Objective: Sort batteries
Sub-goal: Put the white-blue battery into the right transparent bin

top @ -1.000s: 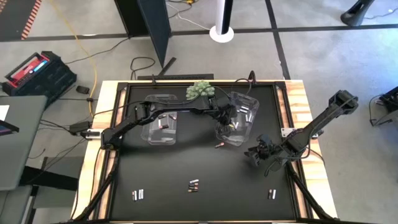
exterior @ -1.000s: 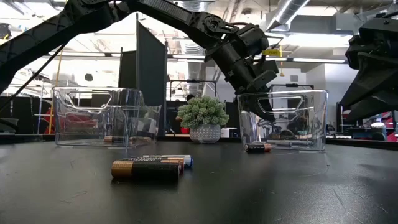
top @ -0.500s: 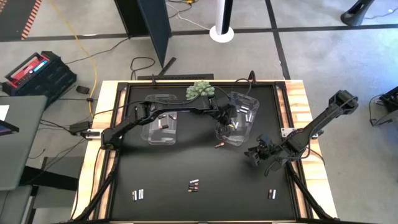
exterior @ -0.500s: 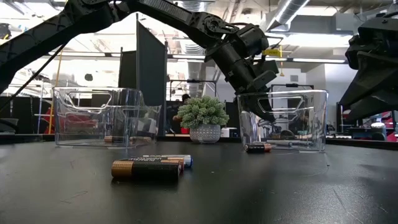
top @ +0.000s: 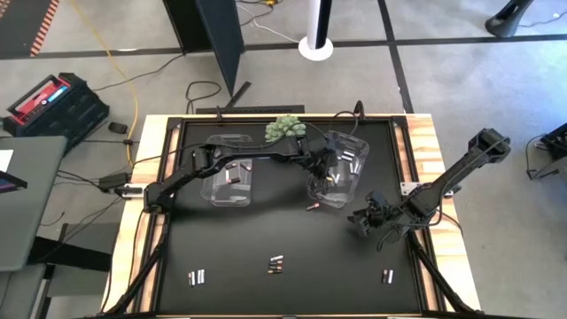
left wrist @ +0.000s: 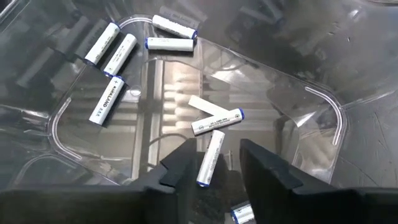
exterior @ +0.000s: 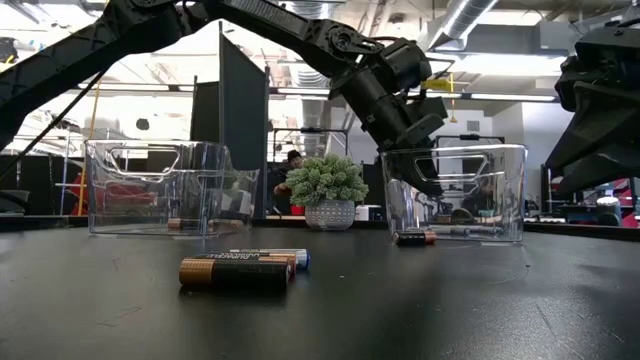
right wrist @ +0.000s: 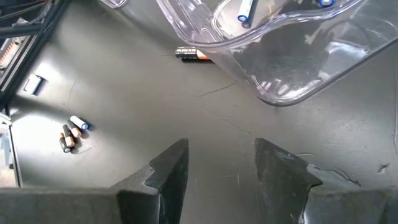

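My left gripper point(top: 326, 177) reaches down into the right clear bin point(top: 347, 152) and stands open. A white battery point(left wrist: 210, 158) lies on the bin's floor under the gap between its fingers, apart from both. Several more white batteries point(left wrist: 112, 50) lie on the same floor. Dark copper-ended batteries point(top: 234, 175) lie in the left clear bin point(top: 221, 190). One dark battery point(top: 312, 208) lies on the mat in front of the right bin. My right gripper point(top: 368, 218) hovers open over bare mat to the right.
Loose batteries lie near the table's front edge in three small groups point(top: 197, 277), point(top: 275, 263), point(top: 387, 276). A green spiky plant point(top: 283, 129) stands at the far edge between the bins. The mat's middle point(top: 266, 226) is free.
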